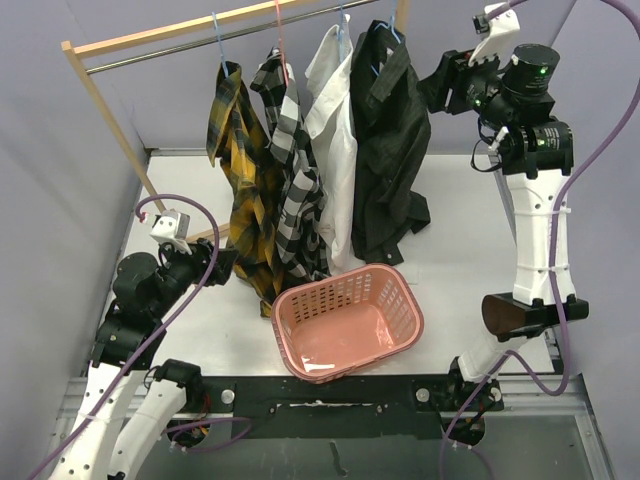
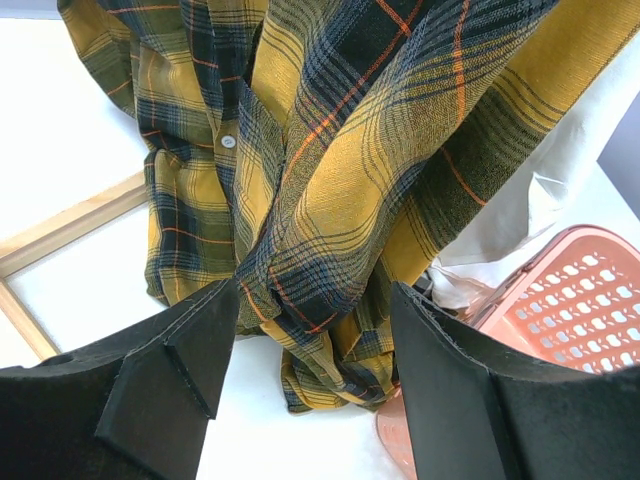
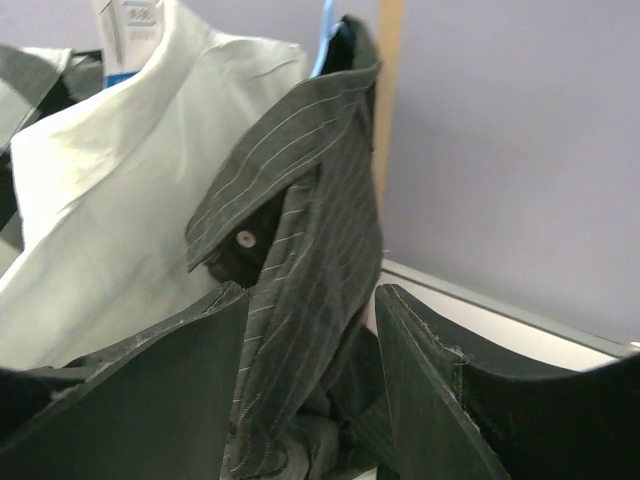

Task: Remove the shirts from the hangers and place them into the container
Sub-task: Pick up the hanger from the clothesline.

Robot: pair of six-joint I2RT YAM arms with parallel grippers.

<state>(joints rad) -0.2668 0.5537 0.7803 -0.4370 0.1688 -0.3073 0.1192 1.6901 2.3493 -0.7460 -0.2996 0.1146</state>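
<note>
rack (image 1: pixel 110 45): 12 o'clock edge of table (image 1: pixel 460 220), all four shirts (image 1: pixel 335 130) hanging.
black shirt (image 1: pixel 385 150): rightmost. My right claw (image 3: pixel 312 300) at its 3 o'clock, jaws apart around front edge, not pinching.
plaid shirt (image 1: pixel 245 190): leftmost. My left claw (image 2: pixel 315 310) at its 8 o'clock, released.
basket (image 1: pixel 400 300): 6 o'clock of shirts.

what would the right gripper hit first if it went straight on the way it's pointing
Most likely the black striped shirt: its button front hangs between the right gripper's open jaws, though depth is unclear.
</note>
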